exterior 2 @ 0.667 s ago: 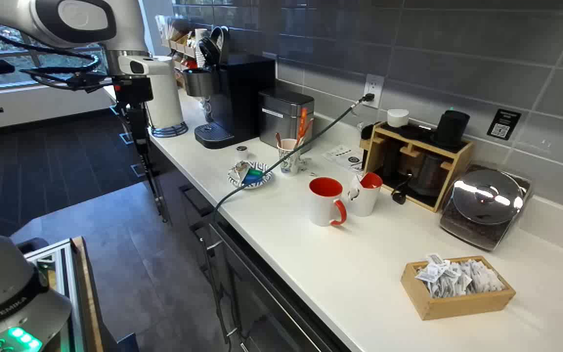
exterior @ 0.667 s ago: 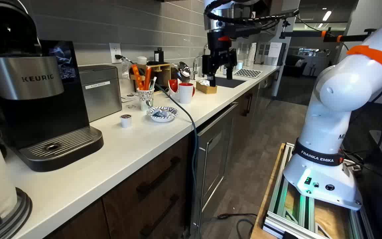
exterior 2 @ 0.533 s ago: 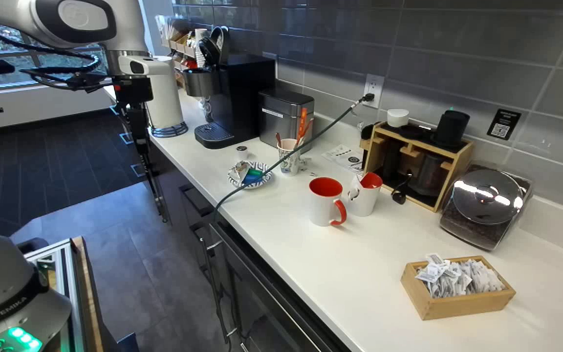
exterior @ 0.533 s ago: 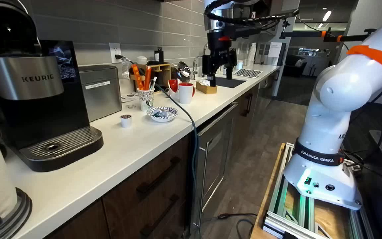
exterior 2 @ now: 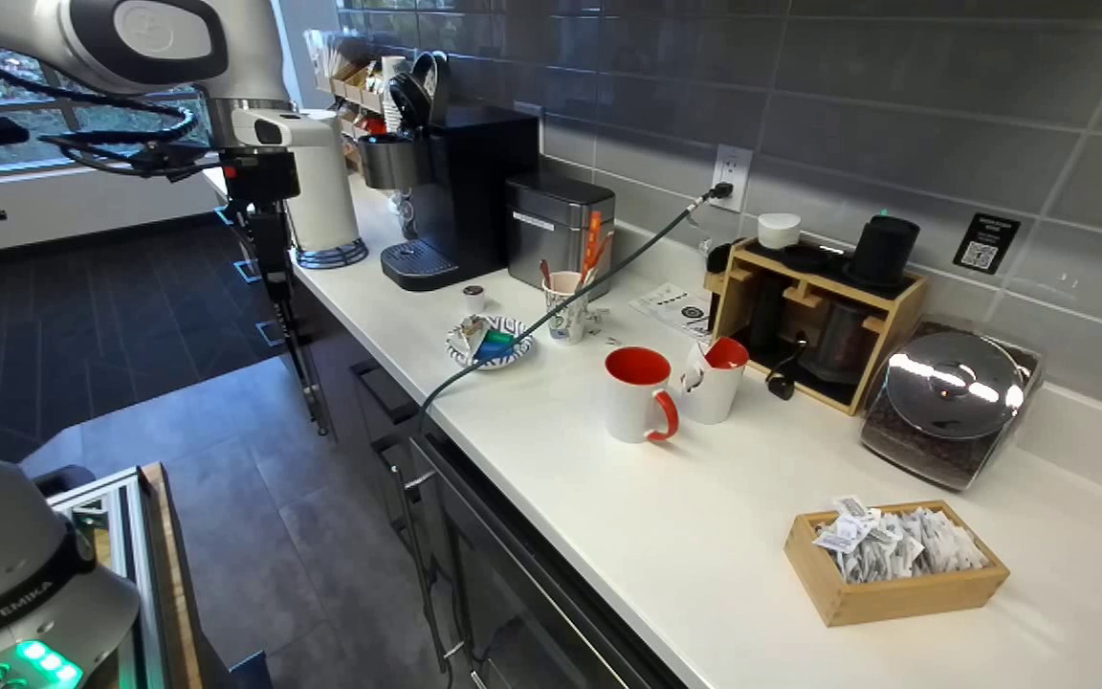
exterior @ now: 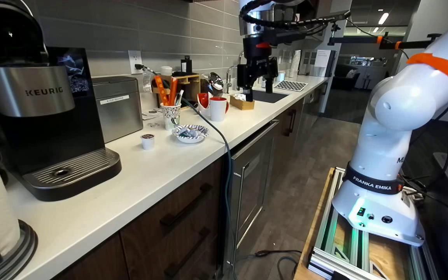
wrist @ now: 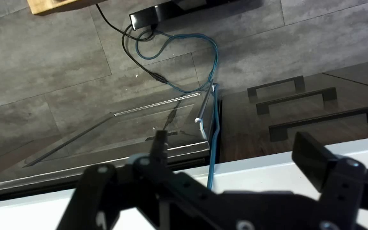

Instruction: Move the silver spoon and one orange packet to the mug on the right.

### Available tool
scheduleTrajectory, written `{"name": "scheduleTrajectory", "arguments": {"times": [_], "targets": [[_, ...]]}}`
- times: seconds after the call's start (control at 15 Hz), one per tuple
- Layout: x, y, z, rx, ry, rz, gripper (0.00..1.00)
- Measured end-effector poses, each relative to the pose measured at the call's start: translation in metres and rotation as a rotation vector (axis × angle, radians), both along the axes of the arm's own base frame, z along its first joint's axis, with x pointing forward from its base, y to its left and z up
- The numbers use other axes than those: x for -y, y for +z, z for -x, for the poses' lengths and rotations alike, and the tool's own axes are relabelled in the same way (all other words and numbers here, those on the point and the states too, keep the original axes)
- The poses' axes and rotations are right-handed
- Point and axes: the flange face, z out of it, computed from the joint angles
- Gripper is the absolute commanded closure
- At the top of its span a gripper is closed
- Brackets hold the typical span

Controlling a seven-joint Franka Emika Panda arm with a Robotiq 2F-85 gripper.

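Observation:
Orange packets (exterior: 161, 90) stand in a patterned paper cup (exterior: 171, 118); in an exterior view they show as orange strips (exterior 2: 593, 244) in the cup (exterior 2: 565, 321). A thin whitish stick (exterior: 180, 96) leans in the same cup. I cannot make out the silver spoon. Two white mugs with red insides stand side by side: a red-handled mug (exterior 2: 629, 407), also at the front here (exterior: 218, 111), and a mug with a paper piece in it (exterior 2: 712, 397). My gripper (exterior: 259, 92) is open and empty, pointing down above the counter's front edge, apart from cup and mugs. The wrist view shows both fingers spread (wrist: 233, 148).
A cable (exterior 2: 551, 316) runs from the outlet across the counter and over its front edge (wrist: 214, 143). A patterned bowl (exterior 2: 519, 356) holds small packets. A wooden box (exterior 2: 905, 605) holds white packets. A coffee pod (exterior: 147, 142) and coffee maker (exterior: 49, 93) stand beyond the cup.

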Motion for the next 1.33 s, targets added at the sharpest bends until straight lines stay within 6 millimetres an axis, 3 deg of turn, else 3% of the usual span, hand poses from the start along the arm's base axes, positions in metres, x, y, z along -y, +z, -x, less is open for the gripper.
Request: {"name": "scheduleTrajectory", "arguments": {"times": [0.33,0.67,0.87,1.0,1.33], "targets": [[-0.004,0.003,-0.006,0.041,0.002,-0.034,0.00],[-0.033,0.034,-0.058,0.302,0.058,-0.154,0.00],[-0.039,0.047,-0.096,0.334,0.154,-0.137,0.00],[-0.032,0.052,-0.124,0.304,0.219,-0.101,0.00],[0.014,0.061,-0.182,0.271,0.244,0.002,0.00]]}}
